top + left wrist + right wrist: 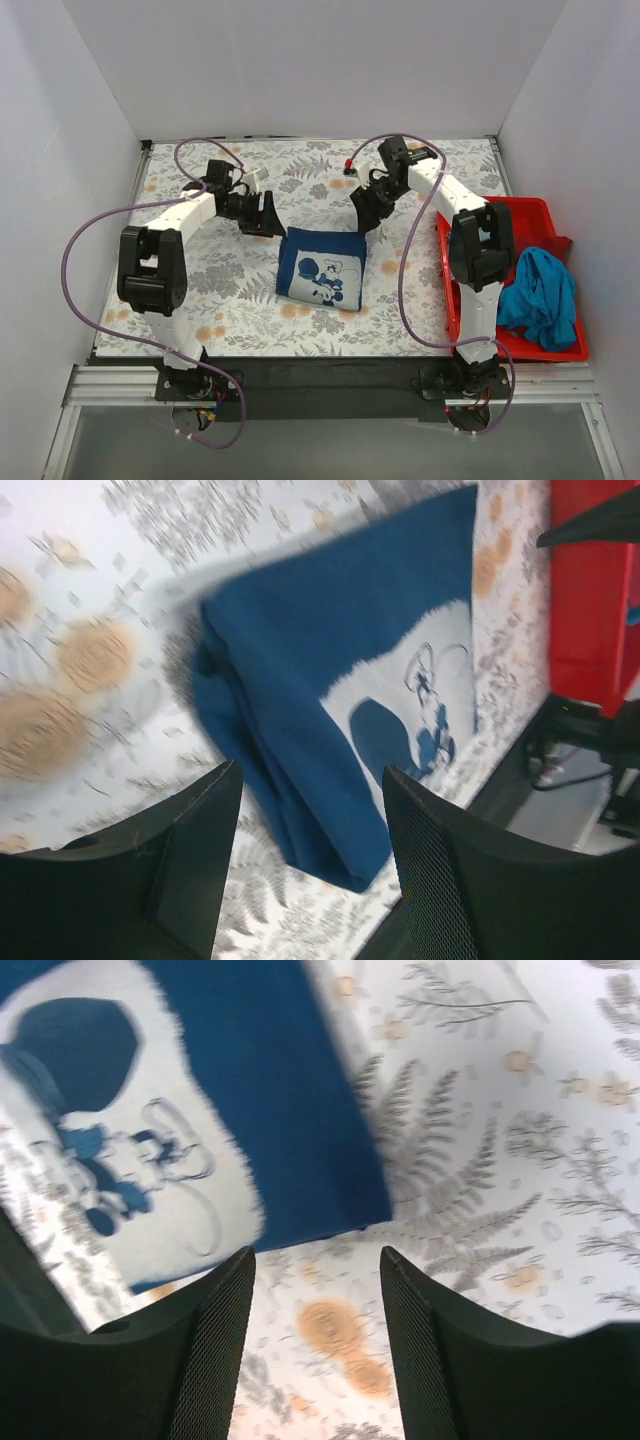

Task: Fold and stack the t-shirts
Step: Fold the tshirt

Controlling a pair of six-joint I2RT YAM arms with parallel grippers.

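Observation:
A navy blue t-shirt (322,270) with a white chest print lies folded into a rectangle on the floral table cover (230,290), print up. It also shows in the left wrist view (330,700) and the right wrist view (200,1110). My left gripper (268,216) is open and empty, hovering just beyond the shirt's far left corner. My right gripper (368,212) is open and empty, hovering just beyond the shirt's far right corner. A teal-blue t-shirt (540,295) lies crumpled in the red bin, with a bit of red cloth (558,245) behind it.
The red plastic bin (478,215) stands at the table's right edge, next to the right arm; it also shows in the left wrist view (590,590). White walls enclose the table on three sides. Purple cables loop from both arms.

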